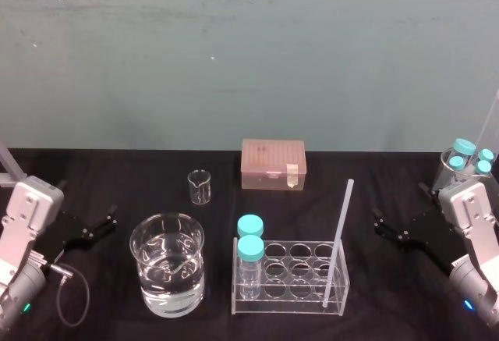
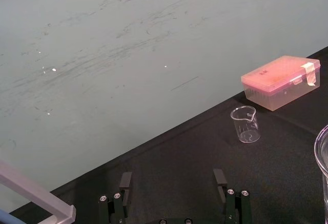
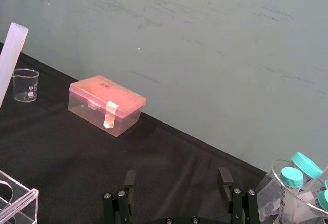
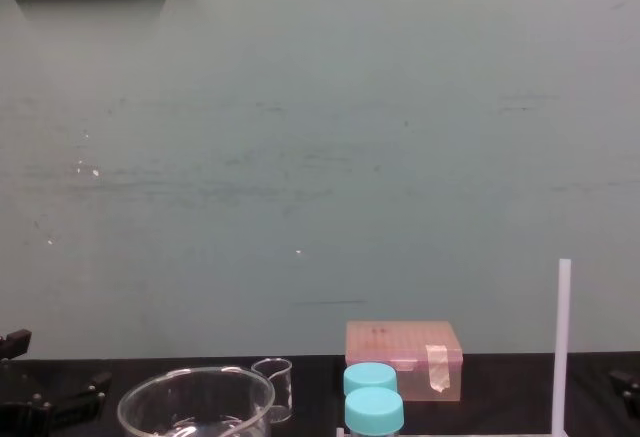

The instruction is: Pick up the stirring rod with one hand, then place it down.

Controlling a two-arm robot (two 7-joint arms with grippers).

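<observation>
The stirring rod (image 1: 340,236) is a thin white stick. It stands slightly tilted in the front right hole of a clear tube rack (image 1: 288,303), and its top rises well above the rack. The rod also shows in the chest view (image 4: 564,347) and at the edge of the right wrist view (image 3: 10,55). My right gripper (image 1: 380,225) hovers to the right of the rack, apart from the rod, open and empty (image 3: 177,178). My left gripper (image 1: 107,219) rests at the far left, also open and empty (image 2: 173,180).
Two blue-capped bottles (image 1: 250,247) stand in the rack's left end. A large beaker of water (image 1: 168,267) sits left of the rack, with a small empty beaker (image 1: 199,186) and a pink lidded box (image 1: 273,165) behind. A glass holding blue-capped tubes (image 1: 465,158) stands far right.
</observation>
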